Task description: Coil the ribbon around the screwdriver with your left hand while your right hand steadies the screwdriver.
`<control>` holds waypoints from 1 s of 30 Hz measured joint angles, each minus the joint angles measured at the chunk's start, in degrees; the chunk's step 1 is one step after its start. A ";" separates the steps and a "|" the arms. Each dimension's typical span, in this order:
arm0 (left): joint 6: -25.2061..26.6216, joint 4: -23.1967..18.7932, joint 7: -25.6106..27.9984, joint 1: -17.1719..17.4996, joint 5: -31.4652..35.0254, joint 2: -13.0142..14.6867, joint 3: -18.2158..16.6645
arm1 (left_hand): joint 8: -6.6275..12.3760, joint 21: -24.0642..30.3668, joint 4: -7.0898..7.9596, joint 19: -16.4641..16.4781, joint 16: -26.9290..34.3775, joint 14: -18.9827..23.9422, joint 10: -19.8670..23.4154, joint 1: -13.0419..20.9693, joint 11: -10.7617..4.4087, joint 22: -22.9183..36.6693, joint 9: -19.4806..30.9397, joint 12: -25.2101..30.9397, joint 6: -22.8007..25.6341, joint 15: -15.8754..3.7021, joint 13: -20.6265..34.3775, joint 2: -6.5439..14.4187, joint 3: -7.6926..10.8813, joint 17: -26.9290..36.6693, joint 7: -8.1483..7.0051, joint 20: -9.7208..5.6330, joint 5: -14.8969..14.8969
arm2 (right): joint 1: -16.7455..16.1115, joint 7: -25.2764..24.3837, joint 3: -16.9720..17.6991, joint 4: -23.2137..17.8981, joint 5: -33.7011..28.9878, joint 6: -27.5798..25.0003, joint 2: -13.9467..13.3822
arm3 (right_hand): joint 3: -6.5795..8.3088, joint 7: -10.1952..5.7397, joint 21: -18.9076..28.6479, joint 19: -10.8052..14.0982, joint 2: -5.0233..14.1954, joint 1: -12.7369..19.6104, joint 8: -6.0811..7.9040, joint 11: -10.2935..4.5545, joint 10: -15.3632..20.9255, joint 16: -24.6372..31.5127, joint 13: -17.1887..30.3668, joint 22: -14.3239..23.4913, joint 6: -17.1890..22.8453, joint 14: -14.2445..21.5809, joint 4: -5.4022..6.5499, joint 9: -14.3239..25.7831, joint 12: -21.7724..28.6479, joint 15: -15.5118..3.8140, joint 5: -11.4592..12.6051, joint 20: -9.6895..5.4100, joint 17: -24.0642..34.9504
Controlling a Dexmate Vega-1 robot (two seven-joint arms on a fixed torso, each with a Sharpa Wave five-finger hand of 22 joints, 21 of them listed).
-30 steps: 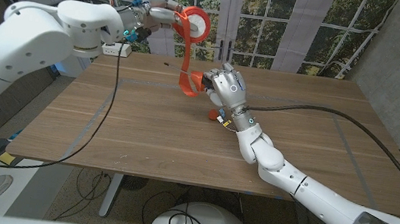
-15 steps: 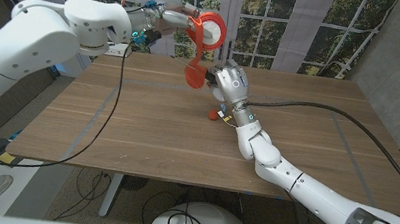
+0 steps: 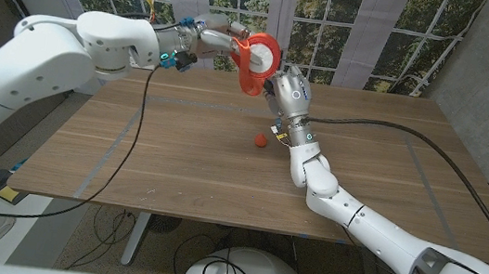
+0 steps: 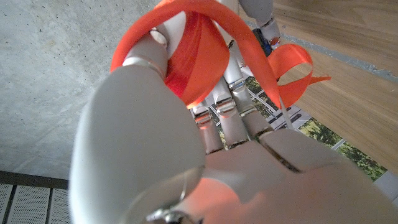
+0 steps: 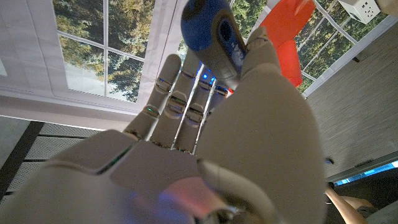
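Observation:
My left hand (image 3: 228, 40) is raised over the table's far edge and grips a roll of orange ribbon (image 3: 260, 55). A short strand runs down from the roll to the right hand. In the left wrist view the ribbon (image 4: 199, 56) loops over my left hand's (image 4: 186, 155) fingers, with a loose end curling off to the side. My right hand (image 3: 289, 96) stands raised just right of the roll, closed around the screwdriver. Its blue handle end (image 5: 211, 31) pokes out of my right hand (image 5: 205, 143), with the ribbon (image 5: 287, 34) just behind it. The shaft is hidden.
A small red thing (image 3: 261, 140) lies on the wooden table (image 3: 175, 166) below the right hand. A black cable (image 3: 394, 133) crosses the table's right side, and another cable (image 3: 137, 133) hangs over its left side. Windows stand behind the far edge.
My left hand has carried the ribbon roll to the right, close above the right hand. The right hand has shifted and turned a little. The strand between them has grown shorter.

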 measured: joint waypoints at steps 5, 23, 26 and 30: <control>-2.11 0.57 -1.57 2.83 -0.97 0.90 -1.00 | -0.01 0.00 0.05 0.00 -0.06 0.00 0.09 -0.01 0.09 0.00 0.00 -0.13 -0.01 0.00 0.00 0.01 -0.05 0.00 0.01 0.00 0.00 | 0.70 -0.52 0.50 0.65 1.35 -1.15 0.32 | -0.01 0.00 0.40 0.00 -0.01 0.01 0.00 0.00 -0.01 0.00 0.33 0.00 0.00 0.00 0.00 0.06 -0.01 0.00 0.00 0.00 0.27; -5.72 3.30 0.78 12.40 -1.59 1.82 -3.98 | -0.34 -0.03 0.06 0.00 -0.44 0.01 0.08 -0.09 0.08 0.00 0.01 -0.45 -0.11 0.01 0.71 0.09 -0.06 0.02 0.11 0.00 -0.01 | 0.05 -5.82 4.17 1.08 9.34 -2.68 1.57 | -0.18 0.00 0.39 0.00 -0.02 0.02 -0.01 0.00 0.62 -0.05 0.33 0.00 0.00 0.42 0.15 0.22 0.14 -0.41 -0.05 0.00 0.36; -6.98 3.59 2.91 14.78 -0.91 1.21 -5.09 | -0.40 -0.03 0.06 0.00 -0.46 0.01 0.08 -0.10 0.08 0.00 0.01 -0.45 0.02 0.01 0.71 0.10 -0.06 0.03 -0.01 0.00 -0.01 | -0.14 -6.51 4.40 0.80 10.07 -2.94 1.57 | -0.18 0.00 0.39 0.00 -0.02 0.02 -0.01 -0.01 0.62 -0.05 0.33 -0.19 0.00 0.43 0.15 0.22 0.12 -0.41 -0.05 0.00 0.36; -10.17 3.66 7.26 17.48 1.54 0.08 -6.30 | -0.44 -0.03 0.06 0.00 -0.49 0.01 0.08 -0.15 0.08 0.00 0.01 -0.61 0.04 0.01 0.72 0.15 -0.06 0.05 -0.02 0.01 -0.03 | -0.34 -6.92 4.56 0.48 10.62 -3.22 1.38 | -0.19 0.12 0.85 0.00 -0.02 0.02 -0.05 -0.01 0.62 -0.05 0.33 -0.30 0.12 0.43 0.15 0.22 0.07 -0.42 -0.06 0.00 0.36</control>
